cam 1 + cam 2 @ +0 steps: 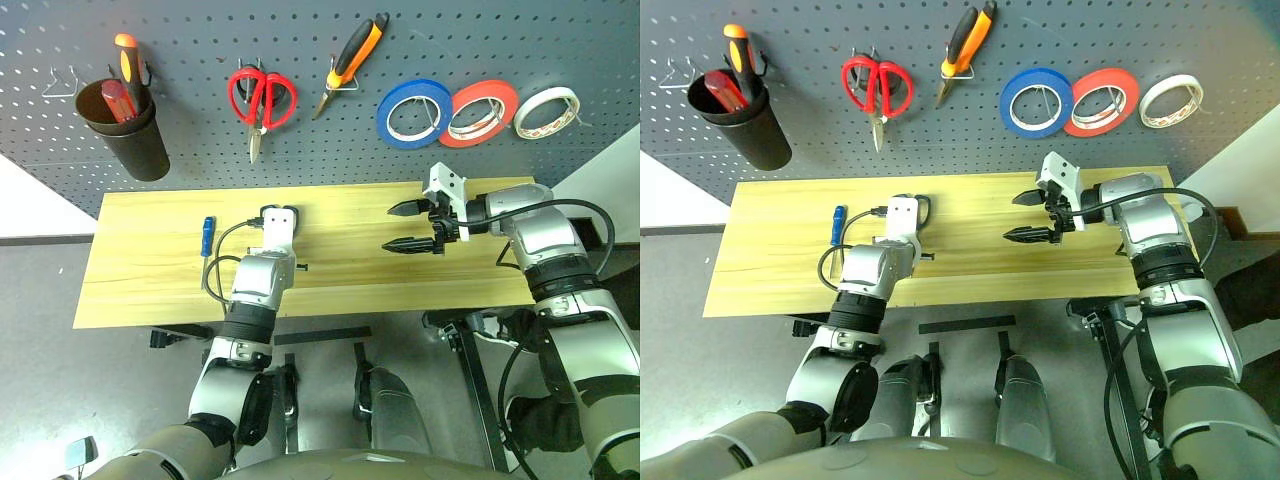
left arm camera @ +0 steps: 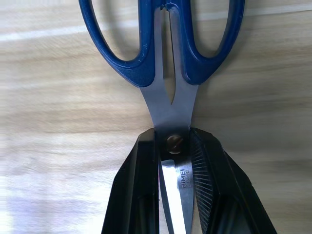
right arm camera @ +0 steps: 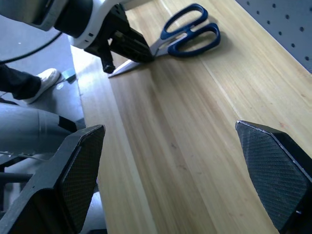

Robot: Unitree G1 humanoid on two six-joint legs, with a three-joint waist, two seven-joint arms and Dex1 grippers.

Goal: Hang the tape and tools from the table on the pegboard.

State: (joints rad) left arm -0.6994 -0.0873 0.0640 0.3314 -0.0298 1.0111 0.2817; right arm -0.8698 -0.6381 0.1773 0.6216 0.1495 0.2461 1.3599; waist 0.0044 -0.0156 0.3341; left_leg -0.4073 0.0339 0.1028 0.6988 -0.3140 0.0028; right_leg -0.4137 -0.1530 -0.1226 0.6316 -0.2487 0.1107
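Behind your table [image 1: 150, 290] the pegboard [image 1: 300, 140] already carries the pliers [image 1: 352, 58] and blue tape [image 1: 413, 113]. Your left gripper [image 2: 174, 195] has clamped the dark-blue scissors [image 3: 183, 36] at their pivot, flat on the wood. Left of it lies the screwdriver [image 1: 206, 235]. Your right gripper [image 1: 412, 227] hangs spread wide, holding nothing.

"RIMEI" stamped on the scissors [image 2: 168, 97] blade, smaller line beneath unreadable

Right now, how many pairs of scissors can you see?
2. The red-handled scissors hang on the dark grey pegboard; the dark-blue-handled scissors lie on the light wooden table, pinched by the left gripper.
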